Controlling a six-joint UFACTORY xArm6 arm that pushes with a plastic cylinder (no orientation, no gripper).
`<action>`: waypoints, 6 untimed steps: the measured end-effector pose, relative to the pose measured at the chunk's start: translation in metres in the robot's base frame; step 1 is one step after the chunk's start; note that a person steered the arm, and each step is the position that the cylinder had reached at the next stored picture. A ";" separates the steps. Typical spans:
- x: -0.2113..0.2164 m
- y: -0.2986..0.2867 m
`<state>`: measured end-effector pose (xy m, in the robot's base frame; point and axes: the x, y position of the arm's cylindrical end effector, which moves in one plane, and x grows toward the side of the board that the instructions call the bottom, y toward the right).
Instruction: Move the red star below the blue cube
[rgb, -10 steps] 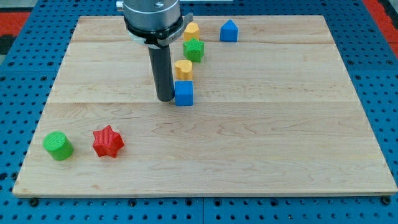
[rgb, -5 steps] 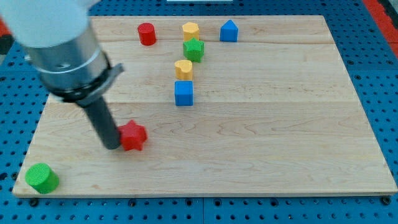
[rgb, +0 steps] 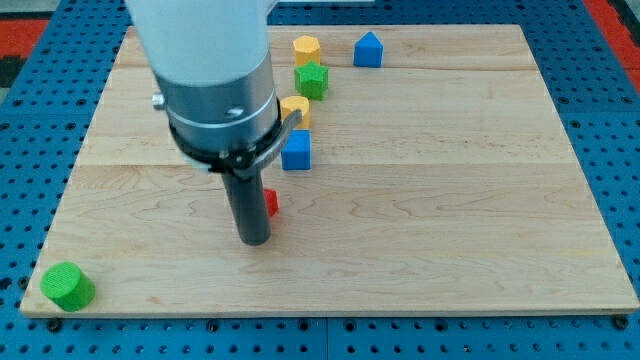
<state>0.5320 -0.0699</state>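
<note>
Pressing against the red star (rgb: 270, 203) (mostly hidden), the tip (rgb: 254, 240) sits just left, below the blue cube (rgb: 296, 150); no pincer exists.

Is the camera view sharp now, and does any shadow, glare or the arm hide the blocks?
Camera view: lighting is even and soft, with no glare on the board. The blocks look sharp; the arm's pale upper body is slightly blurred. The rod covers most of the red star, my tip just at its lower left. The blue cube is fully visible.
</note>
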 end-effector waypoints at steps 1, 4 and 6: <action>-0.008 0.000; -0.047 -0.014; 0.007 -0.023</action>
